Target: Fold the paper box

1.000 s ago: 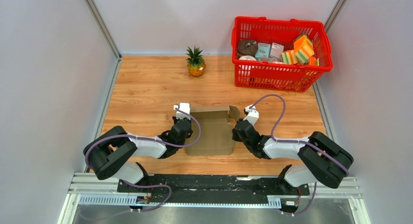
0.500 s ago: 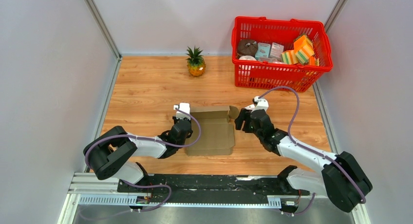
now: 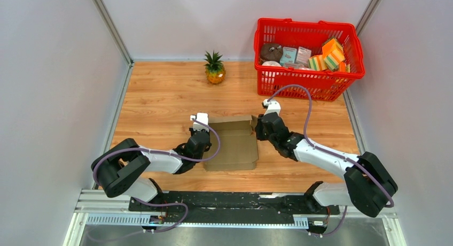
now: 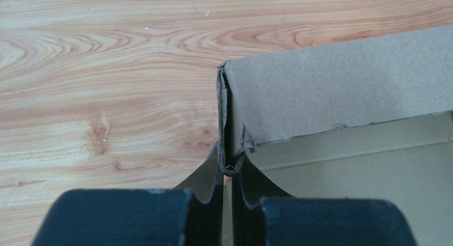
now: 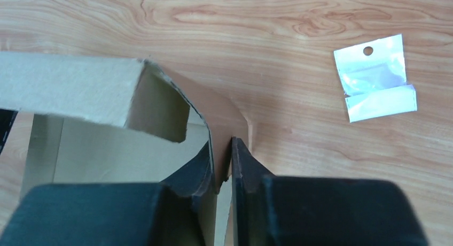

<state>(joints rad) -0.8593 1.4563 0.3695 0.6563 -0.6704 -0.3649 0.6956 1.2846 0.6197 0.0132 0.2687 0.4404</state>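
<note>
The paper box (image 3: pixel 231 147) is plain brown cardboard, lying open on the wooden table between my arms, its walls partly raised. My left gripper (image 3: pixel 199 133) is at the box's far left corner. In the left wrist view this gripper (image 4: pixel 229 159) is shut on the folded edge of the box wall (image 4: pixel 331 85). My right gripper (image 3: pixel 260 129) is at the box's far right corner. In the right wrist view it (image 5: pixel 220 145) is closed on the brown side flap (image 5: pixel 224 115), beside the raised far wall (image 5: pixel 69 88).
A red basket (image 3: pixel 309 83) holding several small packages stands at the back right. A small pineapple (image 3: pixel 215 68) stands at the back centre. A white paper tag (image 5: pixel 376 85) lies on the wood to the right of the box. Grey walls enclose the table.
My right gripper left the box's right side, opened while swinging out and back, then came in on the far right corner flap and closed. The left gripper and box stayed put.
</note>
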